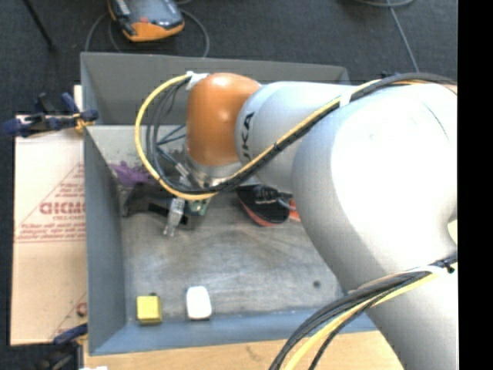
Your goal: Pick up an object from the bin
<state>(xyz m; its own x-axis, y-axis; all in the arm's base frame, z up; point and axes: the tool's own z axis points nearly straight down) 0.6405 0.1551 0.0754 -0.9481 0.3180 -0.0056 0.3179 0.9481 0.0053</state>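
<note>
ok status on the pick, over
Gripper low at far left, beside black object. Purple object just behind it. Yellow block, white block lie clear at near wall.

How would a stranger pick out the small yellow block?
Start at the grey metal bin and follow its near wall, at the bottom of the view, toward the left corner. Two small blocks lie there side by side. The yellow block is the left one, squarish; its neighbour, the white block, is rounder.

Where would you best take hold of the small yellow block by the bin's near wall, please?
Probably from straight above, pincer across its left and right faces: the yellow block sits flat close to the bin's near wall, with bare floor either side.
</note>
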